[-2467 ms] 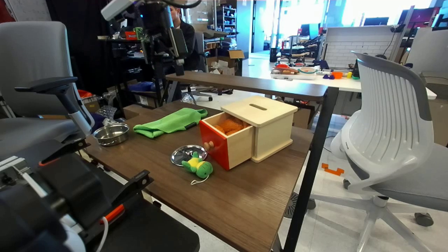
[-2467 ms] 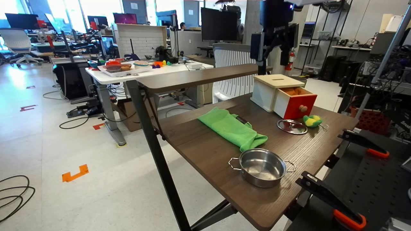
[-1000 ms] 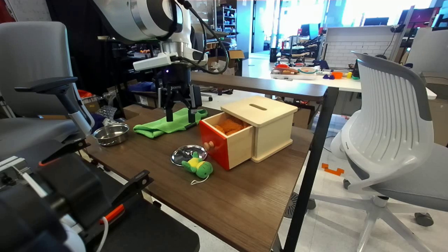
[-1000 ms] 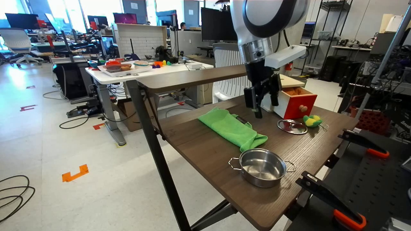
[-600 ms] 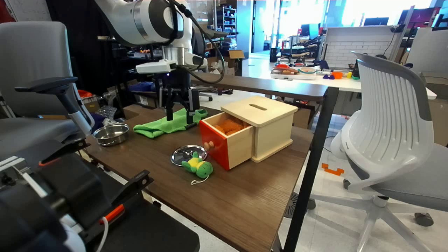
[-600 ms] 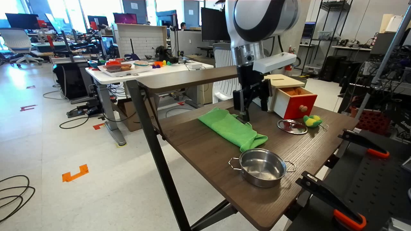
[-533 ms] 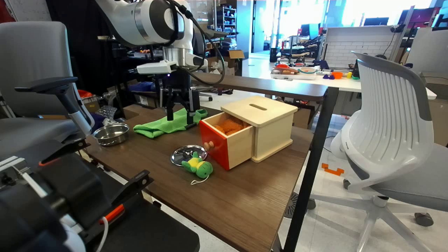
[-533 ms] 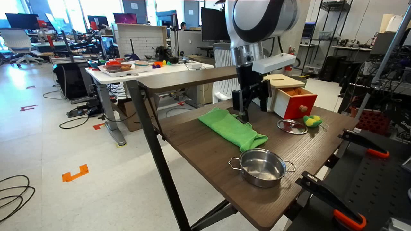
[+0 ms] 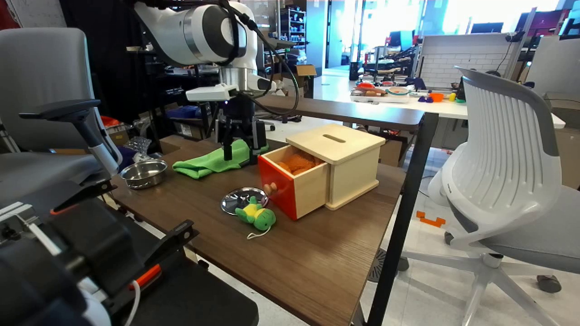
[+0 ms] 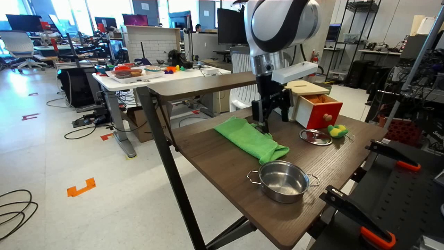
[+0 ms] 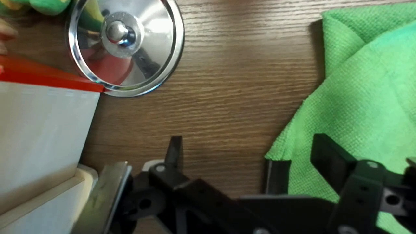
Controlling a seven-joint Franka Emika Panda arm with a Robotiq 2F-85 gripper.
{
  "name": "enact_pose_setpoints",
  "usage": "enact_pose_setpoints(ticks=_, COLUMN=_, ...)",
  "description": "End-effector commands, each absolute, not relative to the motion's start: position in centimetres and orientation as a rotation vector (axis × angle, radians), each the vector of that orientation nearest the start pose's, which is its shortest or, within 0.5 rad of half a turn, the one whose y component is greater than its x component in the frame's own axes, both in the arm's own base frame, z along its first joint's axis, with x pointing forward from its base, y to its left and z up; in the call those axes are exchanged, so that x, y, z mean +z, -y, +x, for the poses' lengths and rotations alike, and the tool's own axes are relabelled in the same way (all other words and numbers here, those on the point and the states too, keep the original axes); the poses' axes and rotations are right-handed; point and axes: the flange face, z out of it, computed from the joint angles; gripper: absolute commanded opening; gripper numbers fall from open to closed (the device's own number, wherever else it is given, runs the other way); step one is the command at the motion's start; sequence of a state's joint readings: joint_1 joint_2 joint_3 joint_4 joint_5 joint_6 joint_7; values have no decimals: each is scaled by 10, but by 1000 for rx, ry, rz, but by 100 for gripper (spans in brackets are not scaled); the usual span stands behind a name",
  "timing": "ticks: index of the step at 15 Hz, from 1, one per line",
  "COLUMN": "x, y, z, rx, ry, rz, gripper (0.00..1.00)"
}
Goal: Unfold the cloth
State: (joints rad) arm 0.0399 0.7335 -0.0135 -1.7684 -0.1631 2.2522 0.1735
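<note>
Black two-fingered gripper (image 10: pixel 275 124) gaping and empty, I see the folded bright-green fabric cloth (image 10: pixel 249 139) just to its lower left in an exterior view, long axis slanting upper-left to lower-right.

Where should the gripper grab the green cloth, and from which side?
Probably the edge by the black strip, straight down from above: the green cloth lies low and folded, that edge faces the wooden box, and in the wrist view the open gripper appears to span it.

Windows (image 9: pixel 385 20) are way blown out in both exterior views, and wrist view's got glare on the lid (image 11: pixel 126 48).
</note>
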Motion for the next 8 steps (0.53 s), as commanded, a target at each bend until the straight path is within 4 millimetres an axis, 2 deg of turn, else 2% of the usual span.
enact_pose_setpoints(ticks=1, x=122, y=-11, z=644, rx=420, ry=-49, rz=-3265, gripper=100)
enact_pose_setpoints(ticks=3, x=118, y=-13, z=649, rx=431, ry=-50, rz=-3271, gripper=100)
enact_pose_setpoints(ticks=5, x=114, y=-13, z=654, rx=448, ry=-56, rz=-3275, gripper=74)
enact_pose_setpoints(ticks=8, x=109, y=-10, z=662, rx=479, ry=-77, rz=-3273, gripper=49)
